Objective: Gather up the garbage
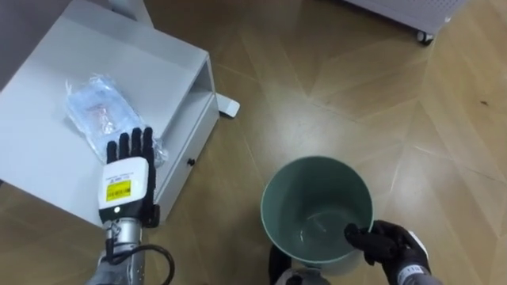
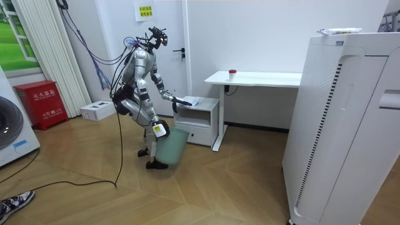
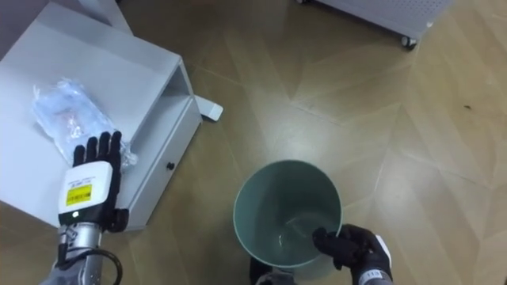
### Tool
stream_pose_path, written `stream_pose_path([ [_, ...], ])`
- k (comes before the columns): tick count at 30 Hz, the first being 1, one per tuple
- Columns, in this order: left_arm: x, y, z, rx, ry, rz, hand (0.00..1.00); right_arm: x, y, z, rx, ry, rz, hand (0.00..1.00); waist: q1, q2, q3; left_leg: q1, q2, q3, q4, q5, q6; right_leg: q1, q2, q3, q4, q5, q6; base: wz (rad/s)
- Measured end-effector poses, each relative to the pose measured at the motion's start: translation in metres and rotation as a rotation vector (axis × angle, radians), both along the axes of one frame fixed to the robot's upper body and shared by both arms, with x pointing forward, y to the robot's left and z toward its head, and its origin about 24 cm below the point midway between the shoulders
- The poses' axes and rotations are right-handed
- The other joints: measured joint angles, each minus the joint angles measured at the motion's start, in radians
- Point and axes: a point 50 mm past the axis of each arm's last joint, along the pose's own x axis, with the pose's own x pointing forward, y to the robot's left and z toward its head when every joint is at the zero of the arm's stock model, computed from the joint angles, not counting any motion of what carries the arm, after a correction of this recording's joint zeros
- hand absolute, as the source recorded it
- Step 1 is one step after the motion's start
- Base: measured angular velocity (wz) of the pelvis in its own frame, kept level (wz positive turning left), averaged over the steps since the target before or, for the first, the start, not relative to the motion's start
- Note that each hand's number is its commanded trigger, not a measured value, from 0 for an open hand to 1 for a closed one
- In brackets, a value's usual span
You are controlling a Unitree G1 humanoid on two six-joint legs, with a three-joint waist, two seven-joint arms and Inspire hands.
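the left robot hand (image 1: pixel 127 169) lies flat over the white surface (image 1: pixel 55 158) of a low cabinet, fingers straight and together, back of the hand up. its fingertips reach the near edge of a crumpled clear plastic bag (image 1: pixel 97 109) lying on that surface; whether they press on it i cannot tell. the cabinet's drawer front faces the wooden floor (image 1: pixel 333 87) and carries a small dark knob (image 1: pixel 190 162). held off the floor to the right is a green bin (image 1: pixel 317 186), open end up. the right robot hand (image 1: pixel 390 242), in black, has its fingers curled over the bin's near right rim. a white wheeled unit (image 1: pixel 400 12) shows at the top right.
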Motion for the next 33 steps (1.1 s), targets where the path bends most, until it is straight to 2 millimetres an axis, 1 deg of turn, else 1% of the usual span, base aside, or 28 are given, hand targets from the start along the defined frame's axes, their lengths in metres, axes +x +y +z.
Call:
stream_pose_path([
  [3,0.002,-0.002,0.003,-0.001,-0.011,-0.006,1.0,0.0,0.0,0.0,-0.002,0.008,-0.003,1.0,0.013,0.0,0.0,0.0,-0.001,0.001,0.002,0.0,0.0,-0.001,0.0,0.002,0.002,0.0,0.0,0.0],
  [6,0.003,0.0,0.007,0.007,-0.062,0.007,1.0,0.0,-0.001,-0.001,-0.002,0.012,-0.003,1.0,0.02,0.001,-0.0005,0.003,-0.004,0.002,0.003,0.0,0.0,0.0,-0.003,0.005,0.002,0.0,-0.001,0.0],
  [8,0.006,0.003,0.015,0.006,-0.1,0.013,1.0,0.0,-0.001,0.0,-0.003,0.017,-0.002,1.0,0.023,0.002,-0.0014,0.005,-0.008,0.002,0.002,0.002,0.0,0.0,-0.005,0.007,0.004,-0.001,-0.001,0.0],
  [12,0.006,-0.002,0.016,-0.01,-0.135,0.001,1.0,-0.001,-0.004,-0.001,-0.011,0.027,-0.003,1.0,0.032,0.003,-0.0022,0.007,-0.01,0.002,0.002,0.004,0.0,0.002,-0.007,0.007,0.005,-0.001,-0.002,0.0],
  [16,0.007,0.0,0.018,-0.012,-0.134,0.011,1.0,-0.002,-0.005,-0.001,-0.012,0.03,-0.004,1.0,0.03,0.003,-0.0021,0.011,-0.013,0.0,0.001,0.006,0.0,0.006,-0.012,0.006,0.006,-0.001,-0.002,0.01],
  [18,0.006,0.001,0.016,-0.012,-0.126,0.012,1.0,-0.003,-0.005,-0.003,-0.014,0.037,-0.006,1.0,0.03,0.003,-0.0021,0.017,-0.015,0.0,-0.001,0.006,0.0,0.013,-0.016,0.005,0.005,-0.001,-0.001,0.02],
  [24,-0.004,0.002,0.0,-0.022,-0.05,0.024,1.0,-0.01,-0.003,-0.01,-0.008,0.065,-0.006,1.0,0.031,0.003,-0.002,0.072,-0.017,0.001,-0.023,0.006,0.0,0.068,-0.018,0.001,-0.017,0.0,0.002,0.0],
  [26,-0.008,-0.002,-0.007,-0.052,-0.031,0.033,1.0,-0.014,-0.003,-0.013,-0.007,0.074,-0.005,1.0,0.033,0.003,-0.002,0.091,-0.018,0.002,-0.034,0.006,0.001,0.087,-0.019,0.0,-0.024,-0.001,0.004,0.0],
  [30,-0.012,-0.007,-0.013,-0.073,-0.017,0.024,1.0,-0.017,-0.001,-0.015,-0.012,0.077,0.002,1.0,0.034,0.003,-0.002,0.108,-0.019,0.002,-0.045,0.007,0.002,0.103,-0.019,-0.003,-0.033,-0.001,0.005,0.0],
  [33,-0.014,-0.015,-0.018,-0.101,0.003,0.006,1.0,-0.02,-0.001,-0.017,-0.018,0.081,0.008,1.0,0.036,0.003,-0.002,0.117,-0.019,0.002,-0.052,0.008,0.003,0.115,-0.018,-0.004,-0.034,-0.001,0.009,0.0],
])
